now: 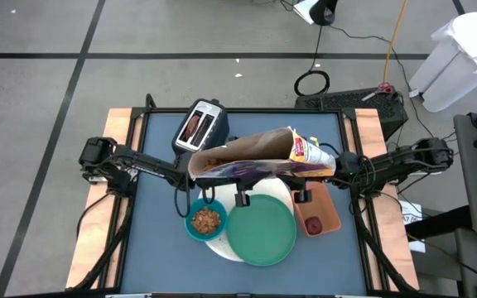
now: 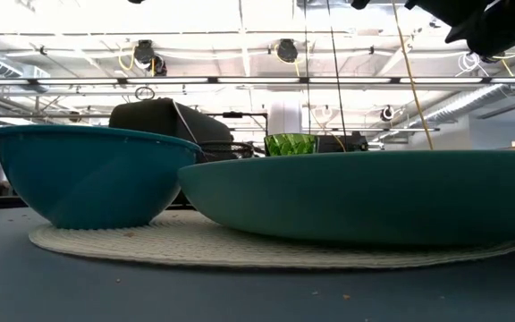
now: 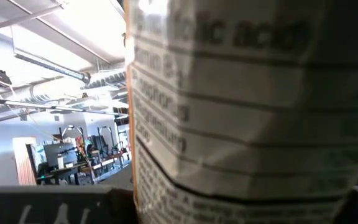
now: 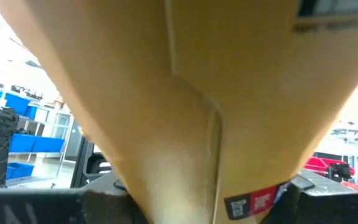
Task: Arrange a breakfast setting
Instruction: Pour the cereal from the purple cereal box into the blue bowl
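So both arms reach in from 9 and 3 o'clock, holding a cereal box (image 1: 259,157) upright between them, open top facing up. Left tool (image 1: 195,170) pinches the box from the left, right tool (image 1: 331,164) from the right. The teal bowl (image 1: 205,220), already with cereal in it, sits at roughly 6 o'clock from the left tool, beside the green plate (image 1: 261,231) on the table (image 1: 151,240).

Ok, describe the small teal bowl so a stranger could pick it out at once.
Start at the large green plate near the table's front edge. The small teal bowl touches its left rim, on the same white round plate. It alone holds brown cereal.
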You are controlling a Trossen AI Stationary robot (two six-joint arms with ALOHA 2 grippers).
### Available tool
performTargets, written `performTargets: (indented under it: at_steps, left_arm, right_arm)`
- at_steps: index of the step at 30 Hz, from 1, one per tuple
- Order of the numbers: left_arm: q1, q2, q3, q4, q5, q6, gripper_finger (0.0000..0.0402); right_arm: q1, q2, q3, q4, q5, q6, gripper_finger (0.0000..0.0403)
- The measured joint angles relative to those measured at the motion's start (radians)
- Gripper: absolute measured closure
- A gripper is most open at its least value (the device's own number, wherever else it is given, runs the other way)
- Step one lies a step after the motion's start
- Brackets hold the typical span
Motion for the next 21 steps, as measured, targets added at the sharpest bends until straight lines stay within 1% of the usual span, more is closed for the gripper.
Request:
performTargets:
  at_steps: [4,7,17,21]
  left_arm:
    - [0.000,0.000,0.000,0.000,0.000,0.000,0.0252]
    - [0.000,0.001,0.000,0.001,0.000,0.000,0.0252]
    - [0.000,0.001,0.000,0.000,0.002,-0.002,0.0253]
    - [-0.001,0.001,0.000,0.000,0.002,-0.002,0.0254]
  right_arm:
    - [0.000,0.000,0.000,-0.001,0.000,0.000,0.0195]
    - [0.000,0.000,0.000,-0.012,0.001,-0.001,0.0173]
    - [-0.001,-0.004,-0.001,-0.088,0.004,0.000,0.0051]
    - [-0.001,-0.031,-0.001,-0.168,0.004,0.000,0.0021]
